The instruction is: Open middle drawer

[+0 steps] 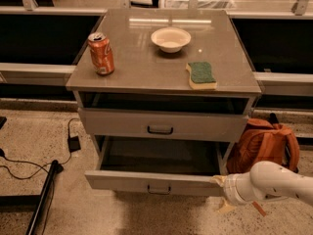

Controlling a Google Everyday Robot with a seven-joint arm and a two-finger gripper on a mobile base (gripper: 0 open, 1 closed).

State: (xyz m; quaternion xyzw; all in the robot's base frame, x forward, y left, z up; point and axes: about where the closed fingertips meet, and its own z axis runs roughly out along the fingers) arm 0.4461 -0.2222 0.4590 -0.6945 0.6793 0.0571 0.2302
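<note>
The middle drawer (151, 181) is a wide grey front with a small dark bar handle (159, 190), the second front down. It stands pulled well out toward me, and its dark inside shows. My gripper (221, 194), on a white arm (274, 182) coming in from the right, is at the right end of that drawer front and touches its corner. The taller upper drawer (161, 125) sits a little way out above it. The lowest drawer is hidden under the open one.
On the cabinet top (146, 67) stand an orange soda can (101, 53), a white bowl (170, 38) and a green sponge (201, 75). An orange backpack (264, 143) leans at the cabinet's right. A cable and black adapter (73, 143) and a dark pole (44, 199) lie at the left.
</note>
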